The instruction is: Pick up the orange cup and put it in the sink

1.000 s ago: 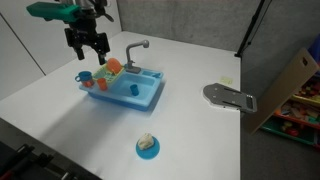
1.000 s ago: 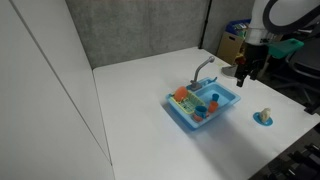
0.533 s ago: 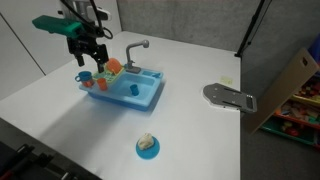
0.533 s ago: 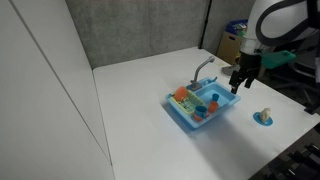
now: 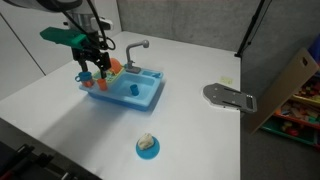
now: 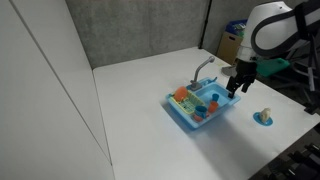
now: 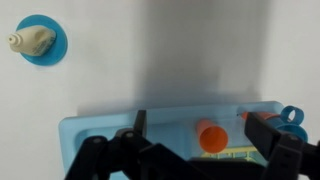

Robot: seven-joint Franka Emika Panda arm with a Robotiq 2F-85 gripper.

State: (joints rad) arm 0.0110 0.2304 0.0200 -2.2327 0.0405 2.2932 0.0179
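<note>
Jaws spread apart, the gripper hovers over the sink, the orange cup seemingly just below, between its fingers.

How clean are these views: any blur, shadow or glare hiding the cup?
Wrist view: soft throughout, the fingers a dark blur; a broad grey shadow crosses the table beyond the sink, yet the orange cup reads plainly. In both exterior views: even light, no glare, but coarse, though small things are still recognisable.
</note>
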